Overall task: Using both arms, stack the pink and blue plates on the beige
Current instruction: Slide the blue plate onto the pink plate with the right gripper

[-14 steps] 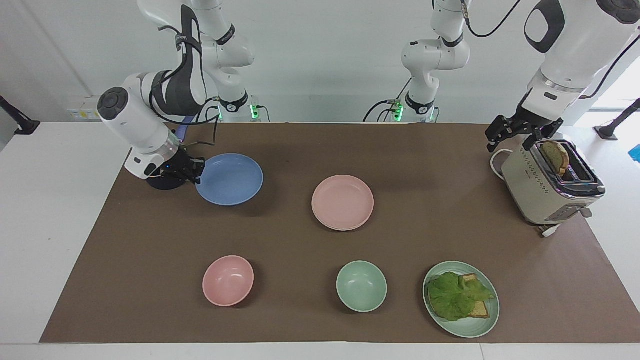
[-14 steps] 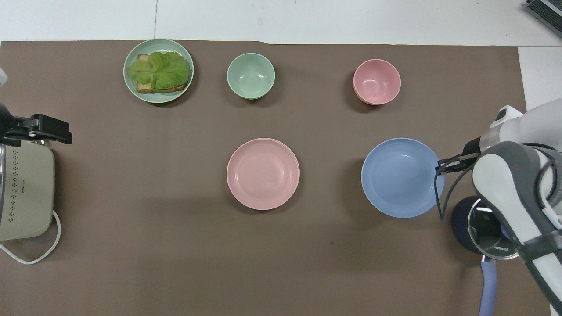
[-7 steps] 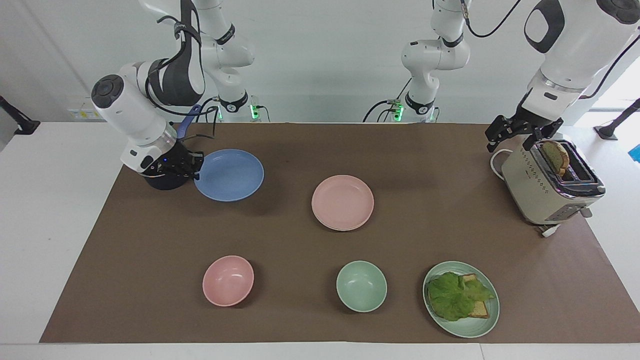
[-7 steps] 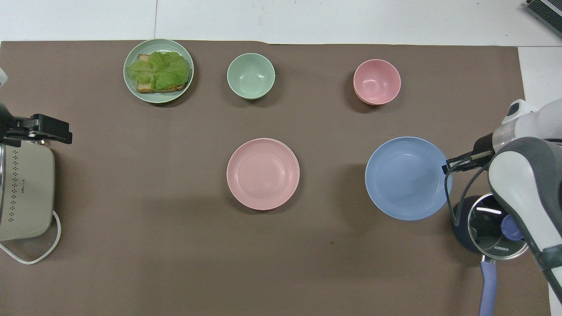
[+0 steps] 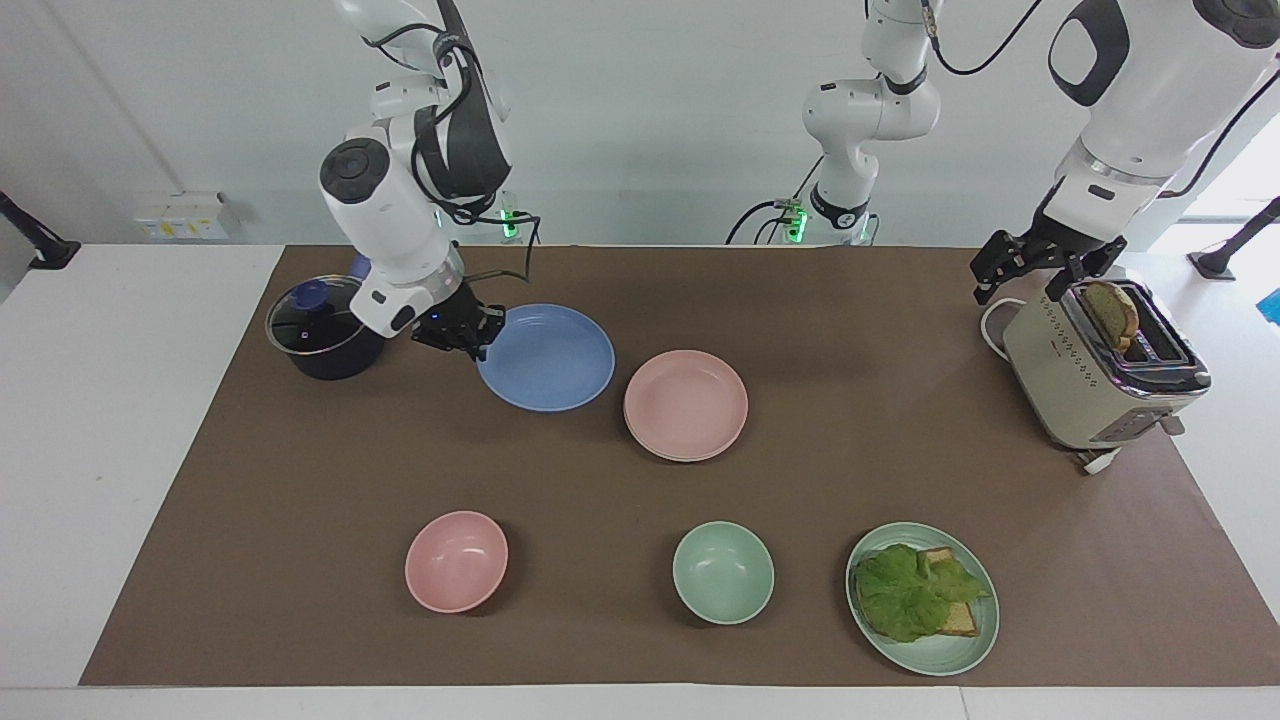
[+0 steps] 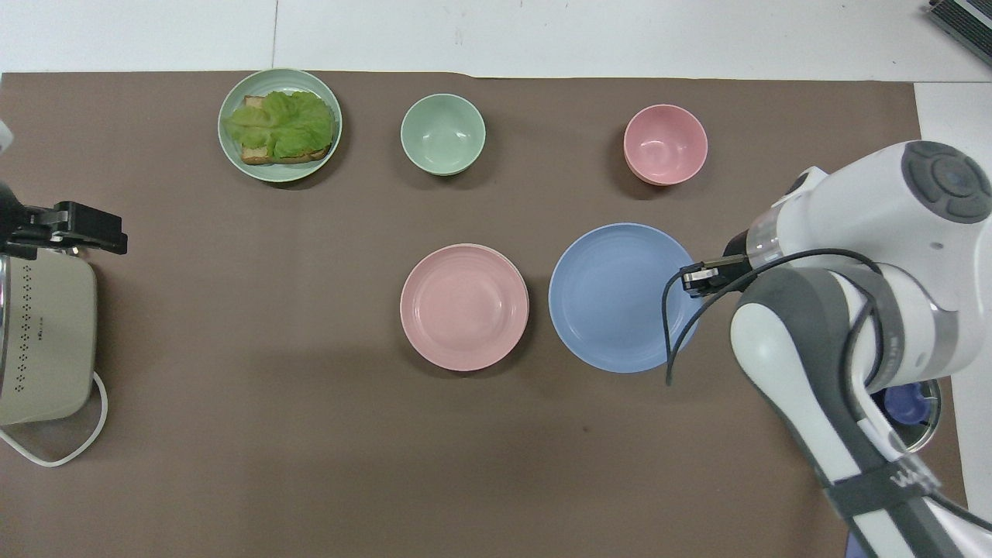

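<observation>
Blue plate [image 5: 545, 357] rigid, light, probably slick; right gripper [image 5: 478, 333] pinches rim, carrying it over mat beside pink plate [image 5: 685, 404]; left gripper [image 5: 1035, 262] spread wide, empty, over toaster [image 5: 1090, 385].

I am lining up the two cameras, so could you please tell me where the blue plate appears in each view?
Facing view: the blue plate is left of centre in the upper half, gripped at its rim by the right gripper and lifted off the mat.
Overhead view: the blue plate is right of centre at mid-height.
Shared landmark: the pink plate lies beside it, toward the left arm's end of the table.
</observation>
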Tool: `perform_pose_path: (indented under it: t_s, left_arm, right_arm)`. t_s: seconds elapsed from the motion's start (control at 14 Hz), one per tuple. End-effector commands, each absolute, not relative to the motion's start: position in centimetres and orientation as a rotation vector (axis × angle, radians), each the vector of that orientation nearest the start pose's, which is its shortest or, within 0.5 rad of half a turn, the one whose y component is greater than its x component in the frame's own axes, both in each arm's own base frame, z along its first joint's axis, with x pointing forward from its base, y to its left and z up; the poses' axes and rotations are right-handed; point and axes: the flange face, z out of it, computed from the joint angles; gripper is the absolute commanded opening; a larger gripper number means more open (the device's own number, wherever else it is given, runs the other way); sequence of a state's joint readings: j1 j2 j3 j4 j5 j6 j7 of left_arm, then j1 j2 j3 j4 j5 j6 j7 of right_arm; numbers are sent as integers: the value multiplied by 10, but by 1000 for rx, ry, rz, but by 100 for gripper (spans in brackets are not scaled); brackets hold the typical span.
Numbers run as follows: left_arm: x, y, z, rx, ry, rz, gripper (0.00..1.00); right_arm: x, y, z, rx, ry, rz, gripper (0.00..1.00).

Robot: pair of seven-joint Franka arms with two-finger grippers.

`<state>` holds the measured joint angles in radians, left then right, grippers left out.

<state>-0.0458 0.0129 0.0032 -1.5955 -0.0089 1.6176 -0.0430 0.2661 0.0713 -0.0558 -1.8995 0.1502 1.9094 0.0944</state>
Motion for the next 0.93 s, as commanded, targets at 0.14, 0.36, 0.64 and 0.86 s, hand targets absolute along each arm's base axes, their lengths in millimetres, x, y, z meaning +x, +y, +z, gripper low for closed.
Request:
perform_pose_path:
  t_s: [0.14,0.36,0.64,0.86]
  left_arm:
    - [559,-24,615,-3143,-15,-12,100]
    - [559,-24,615,-3143,-15,-12,100]
    - [559,-24,615,-3143,-15,-12,100]
    - [559,-24,615,-3143,-15,-12,100]
  right_arm:
    - [552,202,452,-2997,93,105,0]
    - [550,240,439,-2942,170,110,0]
    - [544,278,417,-2926,177,111,0]
    - [545,293,390,-2927,177,114,0]
